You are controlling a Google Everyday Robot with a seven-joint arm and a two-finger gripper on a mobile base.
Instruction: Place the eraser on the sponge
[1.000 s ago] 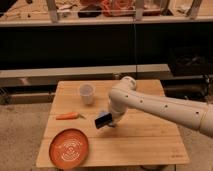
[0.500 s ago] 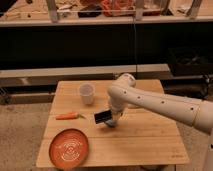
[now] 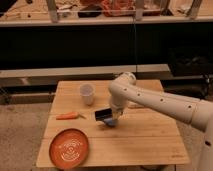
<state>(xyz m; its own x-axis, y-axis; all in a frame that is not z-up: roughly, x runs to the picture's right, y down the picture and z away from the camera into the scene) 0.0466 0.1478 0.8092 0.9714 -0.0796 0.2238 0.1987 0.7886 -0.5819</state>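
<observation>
The eraser (image 3: 102, 114), a small black block with a lighter edge, is at the middle of the wooden table (image 3: 145, 140). My gripper (image 3: 108, 117) is at the end of the white arm (image 3: 150, 100) reaching in from the right, and it is opening at the eraser. A small blue patch, the sponge (image 3: 112, 123), shows on the table right under the gripper. It lies slightly to the eraser's right and is largely hidden by the wrist.
A white cup (image 3: 87, 93) stands at the back left of the table. An orange carrot (image 3: 67, 116) lies near the left edge. An orange plate (image 3: 69, 148) sits at the front left corner. Dark shelving runs behind the table.
The arm has shifted a little at about the same height, and the gripper has opened. Cup, carrot and plate have not moved.
</observation>
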